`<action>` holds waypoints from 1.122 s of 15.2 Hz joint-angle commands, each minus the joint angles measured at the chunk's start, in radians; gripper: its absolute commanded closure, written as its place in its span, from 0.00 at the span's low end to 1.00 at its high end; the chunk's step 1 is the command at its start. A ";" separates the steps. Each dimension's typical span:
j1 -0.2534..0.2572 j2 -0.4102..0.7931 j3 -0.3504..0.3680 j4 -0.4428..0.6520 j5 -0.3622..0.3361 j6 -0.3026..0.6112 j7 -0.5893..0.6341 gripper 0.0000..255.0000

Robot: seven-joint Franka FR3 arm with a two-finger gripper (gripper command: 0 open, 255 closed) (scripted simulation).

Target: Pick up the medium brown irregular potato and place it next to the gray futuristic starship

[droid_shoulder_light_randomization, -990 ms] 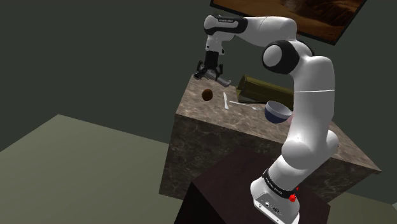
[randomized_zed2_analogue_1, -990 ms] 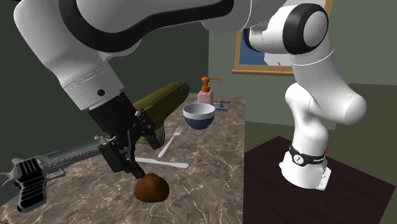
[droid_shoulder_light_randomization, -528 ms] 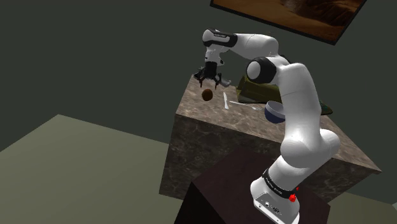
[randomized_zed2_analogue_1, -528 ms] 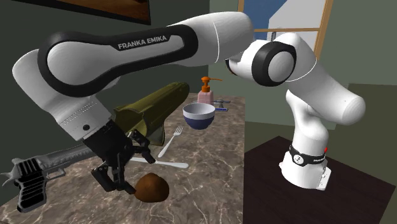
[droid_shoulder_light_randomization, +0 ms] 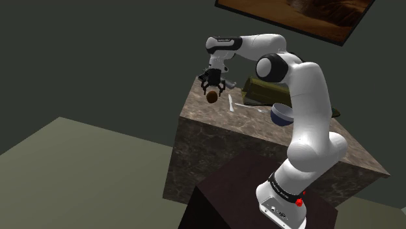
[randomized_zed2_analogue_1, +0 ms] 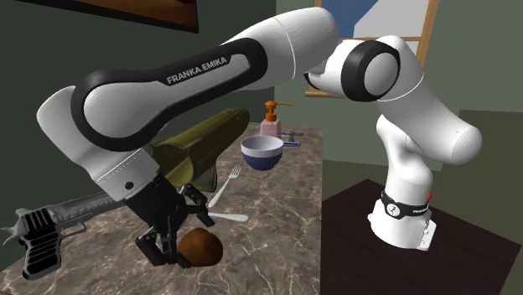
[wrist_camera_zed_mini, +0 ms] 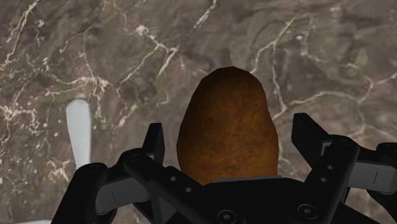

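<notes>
arm point(randomized_zed2_analogue_1: 209, 71) stretched out, wrist bent down | fingers point(wrist_camera_zed_mini: 154, 141) spread astride potato point(wrist_camera_zed_mini: 228, 124), not touching | marble counter point(wrist_camera_zed_mini: 95, 51)

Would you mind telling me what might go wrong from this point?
The pincer stands open around the potato with a wider gap on one side, so closing may push the rounded potato sideways and let it roll. The white utensil lies close by; a finger might catch it.
</notes>
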 commanded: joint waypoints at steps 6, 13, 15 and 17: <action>0.001 -0.003 0.000 -0.008 0.000 0.005 0.000 0.00; 0.001 -0.003 0.000 -0.007 0.000 0.005 0.000 1.00; 0.001 -0.003 0.000 -0.007 0.000 0.005 0.000 1.00; 0.000 -0.007 0.000 -0.001 0.000 -0.005 0.001 1.00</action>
